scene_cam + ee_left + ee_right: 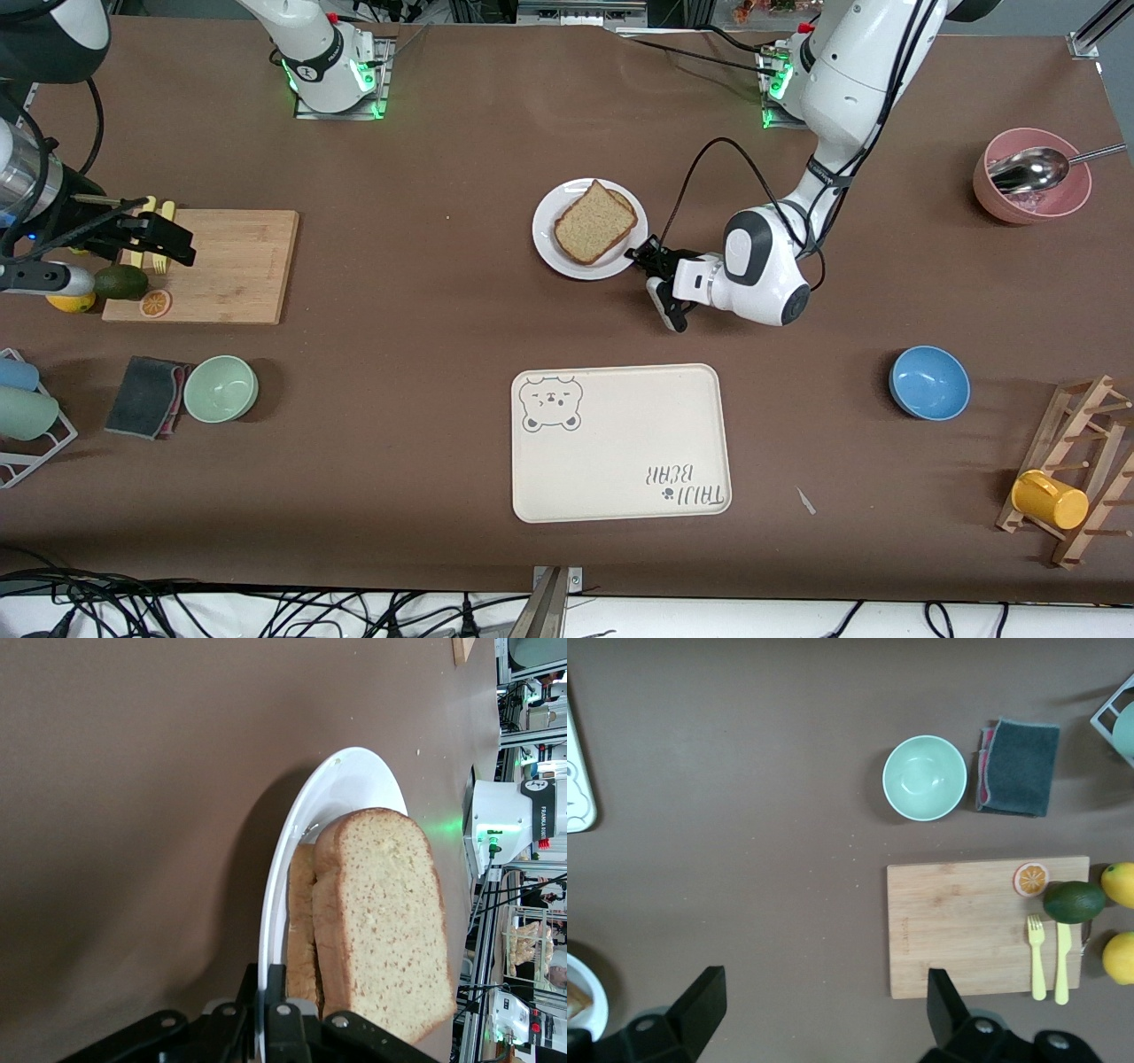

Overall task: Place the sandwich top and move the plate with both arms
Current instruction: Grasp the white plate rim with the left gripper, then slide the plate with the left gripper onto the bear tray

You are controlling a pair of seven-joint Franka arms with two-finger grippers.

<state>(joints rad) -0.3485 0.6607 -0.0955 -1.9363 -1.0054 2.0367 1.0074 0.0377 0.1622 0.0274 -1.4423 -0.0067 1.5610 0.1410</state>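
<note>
The white plate [547,252] sits mid-table with the sandwich top [595,221], a speckled brown bread slice, lying on a lower slice. My left gripper [640,256] is shut on the plate's rim at the side toward the left arm's end. In the left wrist view the jaws [276,992] pinch the thin white rim of the plate [341,784] beside the sandwich top [390,912]. My right gripper [168,237] hangs open over the wooden cutting board [230,266], holding nothing. The right wrist view shows this gripper [824,1005] spread wide above the cutting board's [957,921] corner.
A cream bear-print tray [620,443] lies nearer the camera than the plate. A blue bowl [928,382], a pink bowl with a spoon [1032,177] and a mug rack [1076,470] stand toward the left arm's end. A green bowl [221,388], folded dark cloth and avocado [121,282] lie by the board.
</note>
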